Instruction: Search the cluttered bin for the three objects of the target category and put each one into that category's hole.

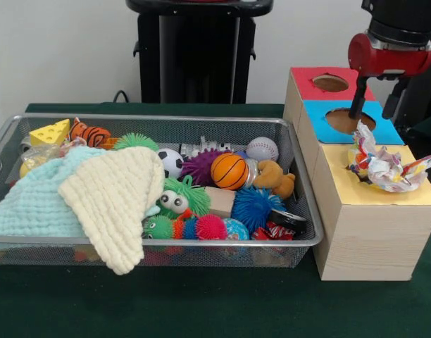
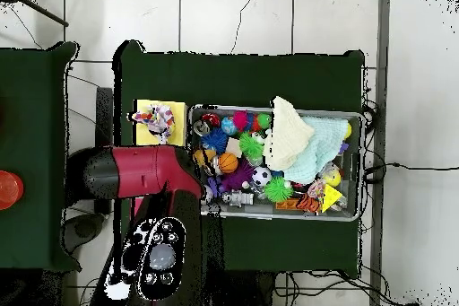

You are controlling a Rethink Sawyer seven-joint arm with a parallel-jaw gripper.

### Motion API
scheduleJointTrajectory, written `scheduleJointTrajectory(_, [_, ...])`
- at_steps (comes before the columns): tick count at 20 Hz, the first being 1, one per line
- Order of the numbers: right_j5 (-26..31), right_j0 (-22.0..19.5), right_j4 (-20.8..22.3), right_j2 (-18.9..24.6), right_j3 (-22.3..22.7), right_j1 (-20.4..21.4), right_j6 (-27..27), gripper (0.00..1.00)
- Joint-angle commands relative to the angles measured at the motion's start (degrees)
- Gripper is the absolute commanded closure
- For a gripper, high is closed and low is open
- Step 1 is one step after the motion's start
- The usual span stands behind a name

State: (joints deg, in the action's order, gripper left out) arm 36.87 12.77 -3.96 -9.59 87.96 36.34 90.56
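A crumpled white wrapper (image 1: 384, 167) with multicolour print lies on the yellow panel (image 1: 342, 184) of the wooden box, over the hole, which is hidden under it. It also shows in the overhead view (image 2: 159, 121). My gripper (image 1: 375, 104) hangs above and behind it, over the blue-topped hole (image 1: 349, 120), open and empty, apart from the wrapper. The wire mesh bin (image 1: 201, 241) left of the box is full of toys. A crinkly clear piece (image 1: 38, 155) shows at its far left corner, partly under the cloths. In the overhead view my arm (image 2: 143, 172) hides the gripper.
The bin holds a cream cloth (image 1: 117, 197) over a pale blue cloth (image 1: 32, 204), spiky rubber balls (image 1: 256, 205), a mini basketball (image 1: 229, 171), a baseball (image 1: 262, 148) and a cheese wedge (image 1: 51, 132). A red-topped hole (image 1: 329, 82) lies behind the blue one.
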Motion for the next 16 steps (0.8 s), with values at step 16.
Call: scheduleJointTrajectory(16, [9.5,2.5,-5.9,-2.9,-8.2,-5.7,19.1,0.0])
